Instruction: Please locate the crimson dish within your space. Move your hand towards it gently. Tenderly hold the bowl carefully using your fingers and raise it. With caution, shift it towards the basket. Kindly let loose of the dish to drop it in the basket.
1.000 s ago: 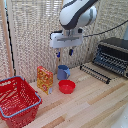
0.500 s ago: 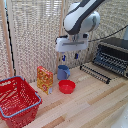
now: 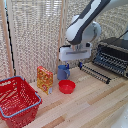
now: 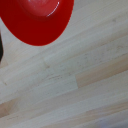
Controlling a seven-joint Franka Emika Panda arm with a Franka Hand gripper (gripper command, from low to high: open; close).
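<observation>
1. Your hand, a white boxy block under a bulky, glossy white arm, hung above the crimson dish without touching it. Its two short dark fingers pointed down, set apart with nothing between them, so the pincer stood open and empty.
2. You had the crimson dish lying on the pale plank tabletop: a small, round, shallow bowl of smooth bright red plastic. In the wrist view the dish showed as a glossy red disc over the wood grain.
3. Just behind the dish stood a blue mug, near as wide as the dish itself.
4. Beside the dish, toward the exterior view's left, stood a yellow-orange printed box, upright.
5. Farther that way from the dish sat the basket, large, red, slat-sided plastic with a blue-grey rim.
6. Well off from the dish toward the exterior view's right stood a dark wire rack.
</observation>
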